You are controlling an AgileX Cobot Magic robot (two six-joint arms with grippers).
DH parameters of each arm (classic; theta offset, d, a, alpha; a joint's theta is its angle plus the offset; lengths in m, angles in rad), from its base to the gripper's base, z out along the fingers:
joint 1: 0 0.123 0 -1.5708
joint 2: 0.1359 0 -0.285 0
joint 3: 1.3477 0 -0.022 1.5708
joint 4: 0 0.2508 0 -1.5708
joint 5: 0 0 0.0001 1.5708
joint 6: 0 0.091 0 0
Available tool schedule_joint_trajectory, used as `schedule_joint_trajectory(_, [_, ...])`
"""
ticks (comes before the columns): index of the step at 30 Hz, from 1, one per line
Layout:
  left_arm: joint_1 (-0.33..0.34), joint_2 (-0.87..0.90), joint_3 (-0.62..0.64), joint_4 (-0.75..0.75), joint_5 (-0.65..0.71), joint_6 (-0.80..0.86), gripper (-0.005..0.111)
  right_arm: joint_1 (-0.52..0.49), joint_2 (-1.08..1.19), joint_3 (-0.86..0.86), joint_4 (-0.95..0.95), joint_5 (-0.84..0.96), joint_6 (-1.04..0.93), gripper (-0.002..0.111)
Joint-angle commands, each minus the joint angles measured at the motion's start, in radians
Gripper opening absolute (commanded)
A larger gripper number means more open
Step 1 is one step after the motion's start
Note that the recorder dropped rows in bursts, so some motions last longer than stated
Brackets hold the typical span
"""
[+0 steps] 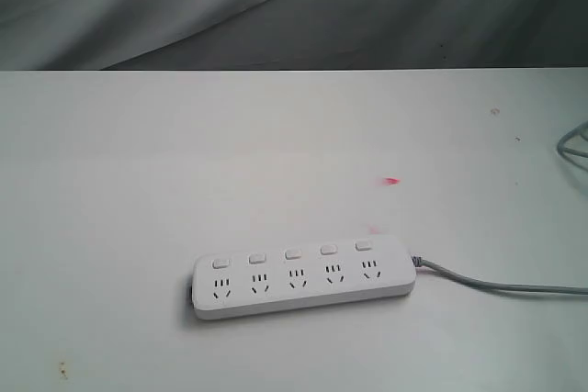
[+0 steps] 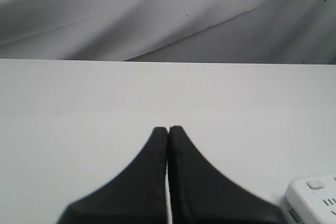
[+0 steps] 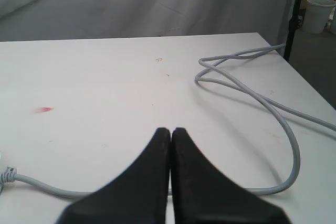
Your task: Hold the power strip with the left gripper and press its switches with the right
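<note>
**A:** Neither arm shows on the exterior cam, and the left wrist cam only catches one corner of the power strip (image 2: 314,199).

**B:** Yep. Both the left gripper (image 2: 168,129) and right gripper (image 3: 171,130) are pinched tight on nothing, hovering over bare desk (image 1: 138,181). The strip lies flat, well clear of the desk's far edge, with its cord (image 1: 496,284) trailing toward the right edge.

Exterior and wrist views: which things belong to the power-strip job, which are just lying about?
Job: long flat white plastic power strip; five small white switches; grey cord; black left gripper; black right gripper.
Lying about: small red mark on white table; white bucket.
</note>
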Motion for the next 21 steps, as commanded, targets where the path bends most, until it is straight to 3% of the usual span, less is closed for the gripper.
schedule_joint_trajectory(1, [-0.004, -0.005, 0.005, 0.003, 0.001, 0.000, 0.001, -0.009, -0.006, 0.004, 0.004, -0.001, -0.012, 0.000])
schedule_joint_trajectory(4, [-0.004, -0.005, 0.005, 0.003, 0.001, 0.000, 0.001, -0.009, -0.006, 0.004, 0.004, -0.001, -0.012, 0.000])
schedule_joint_trajectory(7, [-0.004, -0.005, 0.005, 0.131, -0.003, 0.052, 0.001, -0.009, -0.006, 0.004, 0.004, -0.001, -0.012, 0.000])
schedule_joint_trajectory(12, [-0.004, 0.226, -0.070, 0.140, 0.095, 0.050, 0.001, -0.009, -0.006, 0.004, 0.004, -0.001, -0.012, 0.000])
schedule_joint_trajectory(21, [-0.004, 0.732, -0.657, 0.162, 0.406, 0.054, 0.001, -0.009, -0.006, 0.004, 0.004, -0.001, -0.012, 0.000])
